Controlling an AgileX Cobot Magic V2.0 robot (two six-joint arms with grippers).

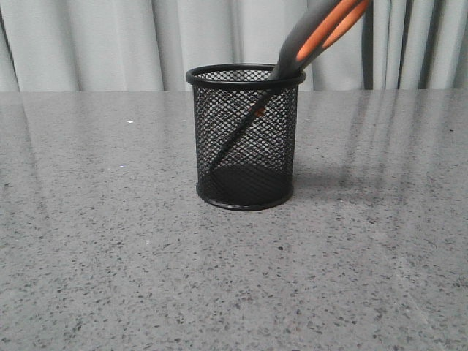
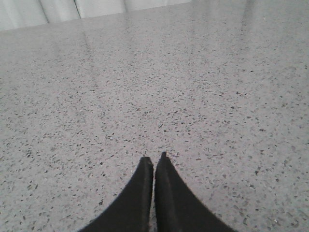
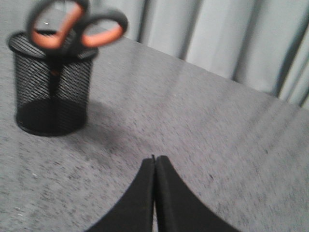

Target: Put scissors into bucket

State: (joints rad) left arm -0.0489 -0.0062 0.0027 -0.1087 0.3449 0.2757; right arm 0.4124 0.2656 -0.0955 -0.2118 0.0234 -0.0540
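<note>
My right pincer point(image 3: 154, 162) is pressed together with nothing between its fingers, hanging over bare table point(image 3: 217, 145). Ahead of it and off to one side, well apart, stands the bucket point(image 3: 50, 92), upright on its base. The scissors point(image 3: 77, 26) are in it: blades down inside the mesh, slanting to the floor of the bucket, handles leaning on the rim and sticking out above it. From the front view the scissors point(image 1: 322, 33) tip toward my right side over the bucket point(image 1: 246, 139).

My left pincer point(image 2: 154, 162) is also pressed together and empty, with only speckled table point(image 2: 193, 87) ahead of it.

I judge the placing step done; the scissors rest in the bucket unaided. What remains, I think, is to pull the right arm away without brushing those handles, since the lean looks easy to upset.
</note>
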